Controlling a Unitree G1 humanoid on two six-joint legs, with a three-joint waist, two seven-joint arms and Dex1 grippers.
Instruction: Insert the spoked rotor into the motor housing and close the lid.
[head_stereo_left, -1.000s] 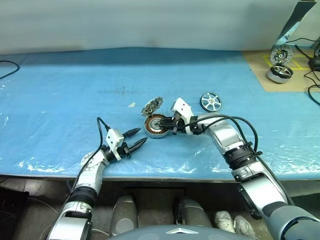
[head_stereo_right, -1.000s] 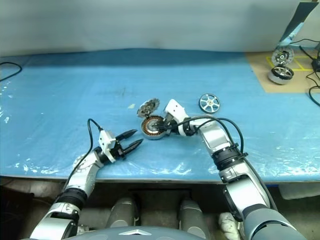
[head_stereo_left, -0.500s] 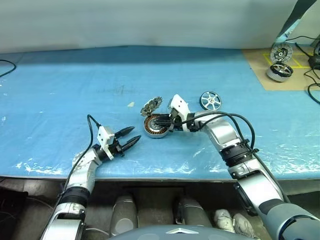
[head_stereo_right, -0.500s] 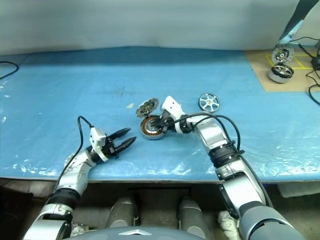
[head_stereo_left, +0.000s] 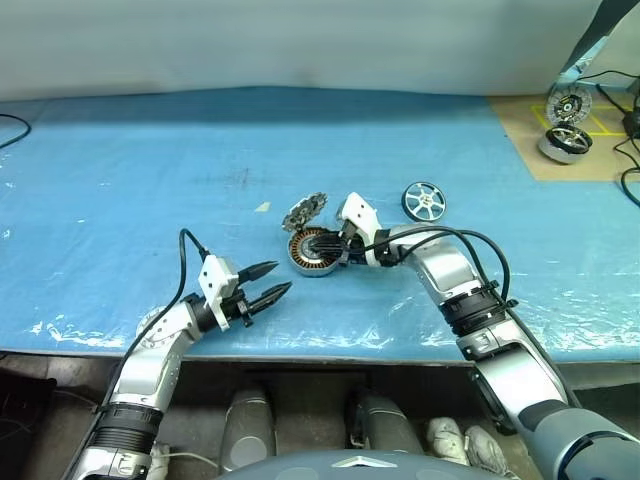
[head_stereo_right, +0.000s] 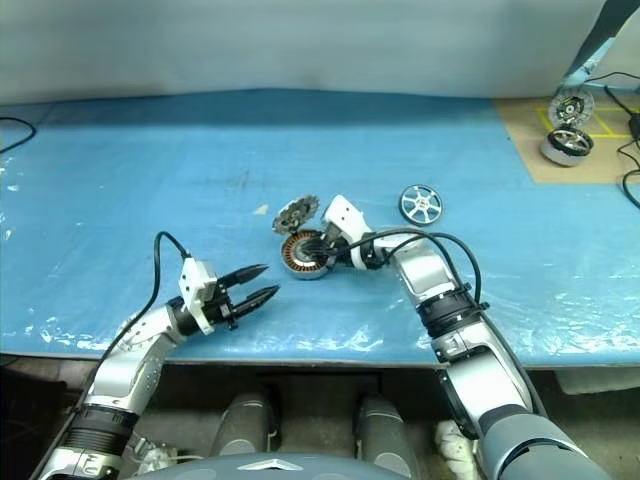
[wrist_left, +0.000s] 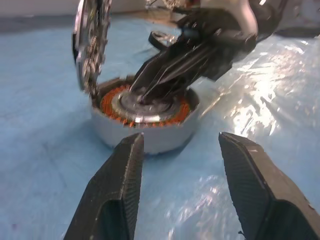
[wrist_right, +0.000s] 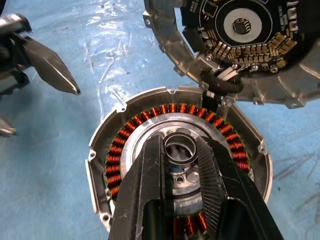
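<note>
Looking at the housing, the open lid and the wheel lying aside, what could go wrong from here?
The right pincer grips the raised motor housing hub; left there, it might block the spoked rotor, which lies apart on the blue table. The lid stands open beside the pincer; a bump might swing it shut early.

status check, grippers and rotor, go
Left gripper open, empty, near table edge. Right gripper pinching motor housing hub. Lid up. Spoked rotor on table, not inserted.
</note>
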